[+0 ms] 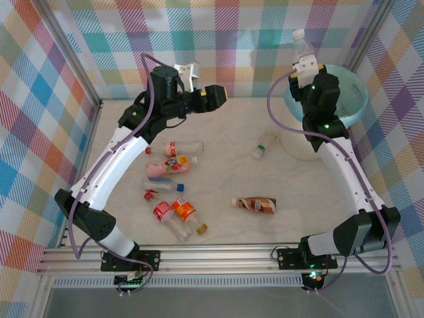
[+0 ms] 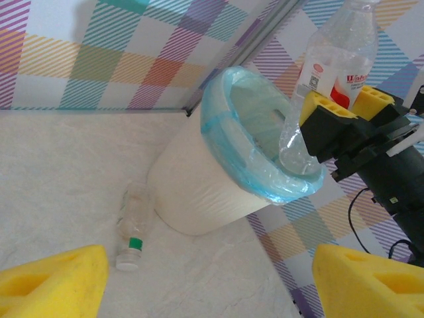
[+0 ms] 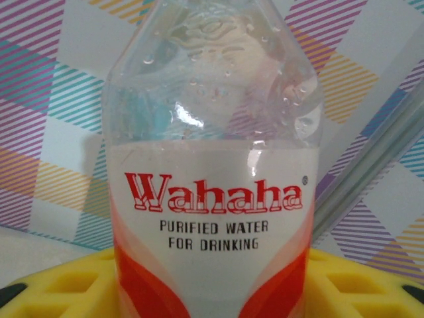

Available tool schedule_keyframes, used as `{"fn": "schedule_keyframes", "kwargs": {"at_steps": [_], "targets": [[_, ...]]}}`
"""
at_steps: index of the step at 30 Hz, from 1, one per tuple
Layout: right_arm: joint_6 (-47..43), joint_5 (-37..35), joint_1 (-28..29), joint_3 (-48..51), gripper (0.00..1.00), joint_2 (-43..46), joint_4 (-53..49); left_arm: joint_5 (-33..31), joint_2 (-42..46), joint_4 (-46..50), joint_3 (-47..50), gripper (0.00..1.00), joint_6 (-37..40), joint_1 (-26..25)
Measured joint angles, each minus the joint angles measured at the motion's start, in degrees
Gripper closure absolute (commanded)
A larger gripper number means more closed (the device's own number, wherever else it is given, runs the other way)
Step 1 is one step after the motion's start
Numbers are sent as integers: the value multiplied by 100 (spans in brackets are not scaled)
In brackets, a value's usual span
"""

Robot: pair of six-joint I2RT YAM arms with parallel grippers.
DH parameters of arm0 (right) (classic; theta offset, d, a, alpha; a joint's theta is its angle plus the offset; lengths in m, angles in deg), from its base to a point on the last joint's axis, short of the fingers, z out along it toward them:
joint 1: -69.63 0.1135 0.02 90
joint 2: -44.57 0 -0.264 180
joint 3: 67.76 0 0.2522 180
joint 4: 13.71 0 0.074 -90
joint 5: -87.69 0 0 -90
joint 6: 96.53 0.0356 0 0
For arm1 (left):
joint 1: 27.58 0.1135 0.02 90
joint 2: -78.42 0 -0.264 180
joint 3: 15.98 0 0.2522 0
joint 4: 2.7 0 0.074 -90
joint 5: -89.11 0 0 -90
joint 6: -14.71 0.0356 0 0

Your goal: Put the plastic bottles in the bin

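My right gripper [image 1: 306, 67] is shut on a clear plastic bottle [image 1: 303, 44] with a red and white Wahaha label [image 3: 212, 199]. The bottle stands upright between the yellow pads [image 3: 63, 285]. In the left wrist view the bottle [image 2: 339, 53] has its base hanging over the near rim of the bin [image 2: 199, 192]. The bin [image 1: 351, 83] is cream with a light blue bag and stands at the back right. My left gripper [image 2: 209, 285] is open and holds nothing. It is raised near the back wall [image 1: 190, 71] and faces the bin.
A small clear bottle with a green band [image 1: 265, 142] lies on the table beside the bin's base [image 2: 132, 228]. Several bottles [image 1: 173, 179] lie in a cluster at the left centre. A brown-labelled one [image 1: 255, 205] lies alone near the front. Checked walls close in the back and sides.
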Motion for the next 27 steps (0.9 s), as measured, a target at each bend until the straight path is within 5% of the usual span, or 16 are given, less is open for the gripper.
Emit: {"fn": "schedule_keyframes", "kwargs": {"at_steps": [18,27], "targets": [[-260,-323,-4,887,35,-22,1502,-114,-302,2,2,20,7,-247],[-380,-393,-4,949,19,-22,1637,-129,-348,4,2,19,31,-247]]}}
